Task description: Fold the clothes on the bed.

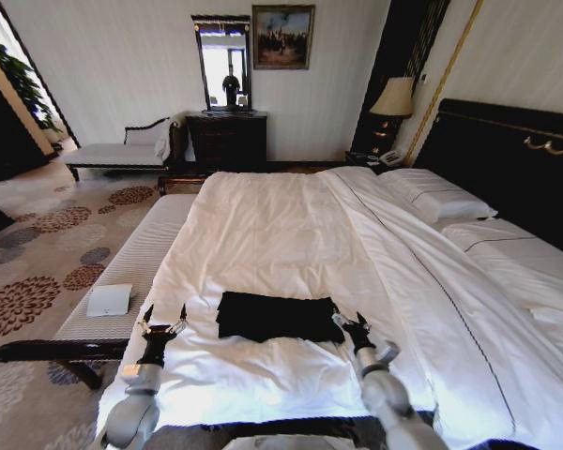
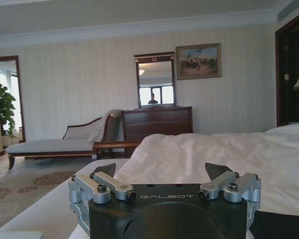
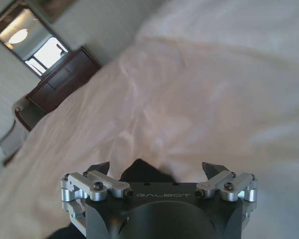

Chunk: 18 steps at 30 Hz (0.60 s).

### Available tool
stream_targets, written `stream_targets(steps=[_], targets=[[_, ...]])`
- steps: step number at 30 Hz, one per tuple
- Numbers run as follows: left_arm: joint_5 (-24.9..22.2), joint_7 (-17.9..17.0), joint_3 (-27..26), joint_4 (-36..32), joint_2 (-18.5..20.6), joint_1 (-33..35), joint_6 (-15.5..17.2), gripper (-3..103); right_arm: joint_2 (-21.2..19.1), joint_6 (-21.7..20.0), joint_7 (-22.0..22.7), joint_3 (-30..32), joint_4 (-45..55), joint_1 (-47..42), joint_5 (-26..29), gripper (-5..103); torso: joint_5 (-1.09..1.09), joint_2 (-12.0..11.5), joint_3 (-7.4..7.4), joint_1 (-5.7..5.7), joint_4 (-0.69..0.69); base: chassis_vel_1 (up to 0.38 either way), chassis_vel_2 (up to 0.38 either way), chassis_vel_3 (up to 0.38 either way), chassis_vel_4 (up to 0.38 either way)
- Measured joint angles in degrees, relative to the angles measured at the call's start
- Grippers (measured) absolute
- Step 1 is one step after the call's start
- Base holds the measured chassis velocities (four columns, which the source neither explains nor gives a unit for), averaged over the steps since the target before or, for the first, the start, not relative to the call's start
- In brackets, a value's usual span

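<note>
The clothes [image 1: 277,317], a black T-shirt, lie as a flat rectangle on the white duvet near the foot of the bed [image 1: 263,234]. My left gripper [image 1: 166,311] stands open just off the shirt's left edge, over the bed's side. In the left wrist view the left gripper [image 2: 162,170] holds nothing, and a corner of the clothes [image 2: 281,226] shows beside it. My right gripper [image 1: 348,321] is open at the shirt's right edge. In the right wrist view the right gripper [image 3: 156,169] hovers with the black clothes [image 3: 142,172] right under its spread fingers.
A pale striped bench [image 1: 131,272] runs along the bed's left side with a white flat item [image 1: 109,300] on it. White pillows [image 1: 441,202] lie by the dark headboard [image 1: 507,159]. A dresser [image 1: 227,141], a chaise [image 1: 122,155] and a lamp [image 1: 392,98] stand by the far wall.
</note>
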Motion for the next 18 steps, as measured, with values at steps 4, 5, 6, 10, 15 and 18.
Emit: stream_targets(steps=[4,5,6,10,15,18], targets=[[1.1,-0.8,-1.6,-2.6,-0.7,4.0,0.8,100,-0.9,-6.9,-2.0,2.9,-3.5,1.2,10.6,100,0.01,0.0,0.00,0.00,0.00,0.000,0.000,0.000,0.000],[1.1,-0.8,-1.6,-2.6,-0.7,4.0,0.8,100,-0.9,-6.9,-2.0,2.9,-3.5,1.2,10.6,100,0.01,0.0,0.00,0.00,0.00,0.000,0.000,0.000,0.000],[1.5,-1.1,-1.9,-3.1,-0.8,4.7,1.3,100,-1.0,-7.9,-2.3,3.2,-4.2,1.4,11.3,100,0.01,0.0,0.00,0.00,0.00,0.000,0.000,0.000,0.000],[1.9,-1.5,-2.2,-4.1,-1.1,5.7,2.2,100,-0.5,-10.3,-2.4,3.8,-4.7,1.6,12.8,100,-0.01,0.0,0.00,0.00,0.00,0.000,0.000,0.000,0.000],[2.0,-1.6,-2.2,-4.2,-1.1,5.7,2.4,100,1.7,-12.1,-1.6,3.7,-4.3,0.6,12.8,100,-0.01,0.0,0.00,0.00,0.00,0.000,0.000,0.000,0.000],[2.0,-1.6,-2.2,-4.2,-1.1,5.6,2.4,100,3.8,-13.2,-1.2,3.7,-2.9,-1.2,12.6,100,-0.01,0.0,0.00,0.00,-0.01,0.000,0.000,0.000,0.000]])
